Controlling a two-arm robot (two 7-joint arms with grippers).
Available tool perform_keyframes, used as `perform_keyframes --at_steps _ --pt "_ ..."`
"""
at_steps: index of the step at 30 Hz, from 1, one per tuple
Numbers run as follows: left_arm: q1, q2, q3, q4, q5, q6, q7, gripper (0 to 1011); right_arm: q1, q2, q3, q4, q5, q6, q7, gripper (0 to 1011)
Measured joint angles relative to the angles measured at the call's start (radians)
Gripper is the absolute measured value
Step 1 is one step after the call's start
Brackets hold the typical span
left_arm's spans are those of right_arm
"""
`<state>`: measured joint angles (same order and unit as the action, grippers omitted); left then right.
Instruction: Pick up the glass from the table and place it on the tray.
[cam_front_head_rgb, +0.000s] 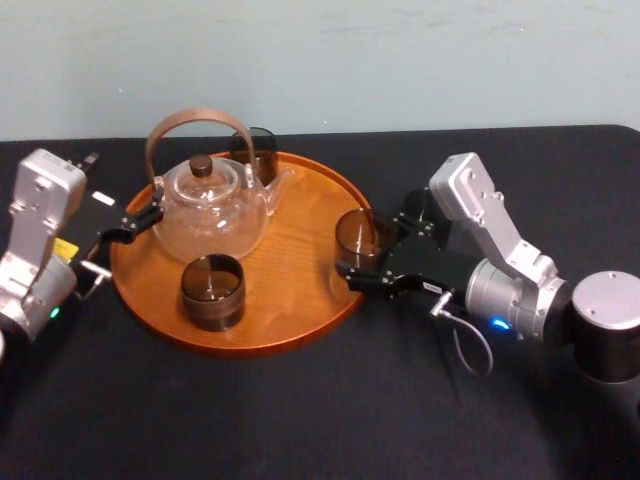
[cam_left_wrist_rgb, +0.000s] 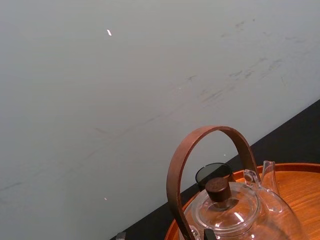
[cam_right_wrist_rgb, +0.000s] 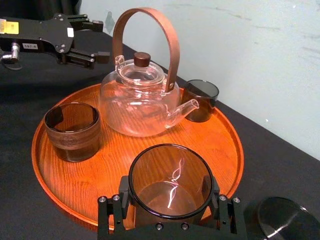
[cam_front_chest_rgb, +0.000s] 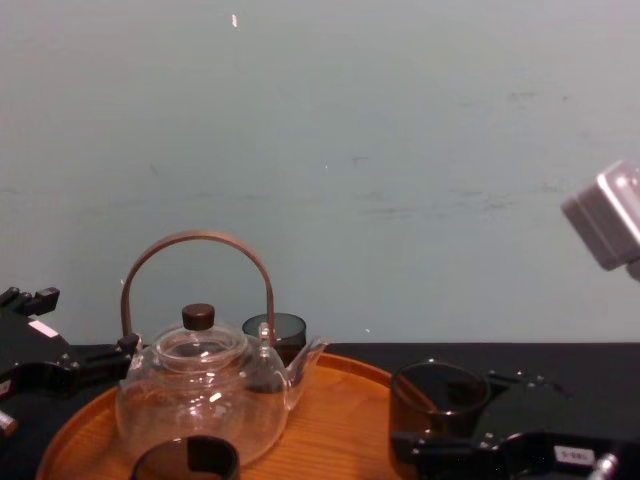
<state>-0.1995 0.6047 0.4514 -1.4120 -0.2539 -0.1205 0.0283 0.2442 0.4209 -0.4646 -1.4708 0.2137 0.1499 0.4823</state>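
- Glass (cam_front_head_rgb: 358, 238): smoky, empty and upright, at the right edge of the tray (cam_front_head_rgb: 300, 240). It sits just inside the rim in the right wrist view. Whether its base touches the wood cannot be told.
- Right gripper (cam_front_head_rgb: 366, 246): reaches in from the right, with one finger pressed against each side of the glass.
- Left gripper (cam_front_head_rgb: 148, 220): at the tray's left rim, just beside the glass teapot (cam_front_head_rgb: 210, 205). Its fingers are spread with nothing between them.
- Tray: lies on the black-clothed table (cam_front_head_rgb: 300, 420), left of centre.
- Glass teapot: stands on the far left part of the tray, wooden handle raised and spout pointing right.
- Banded dark cup (cam_front_head_rgb: 212, 290): near left on the tray, well apart from the held glass.
- Dark tumbler (cam_front_head_rgb: 255, 148): at the tray's far rim, behind the teapot.
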Motion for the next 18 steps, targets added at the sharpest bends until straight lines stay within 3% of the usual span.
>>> perform_keyframes --at_steps 18 --pt "0.0 0.0 0.0 0.0 0.0 0.0 0.0 1010 0.066 -0.048 -0.061 0.089 -0.023 -0.02 0.022 915"
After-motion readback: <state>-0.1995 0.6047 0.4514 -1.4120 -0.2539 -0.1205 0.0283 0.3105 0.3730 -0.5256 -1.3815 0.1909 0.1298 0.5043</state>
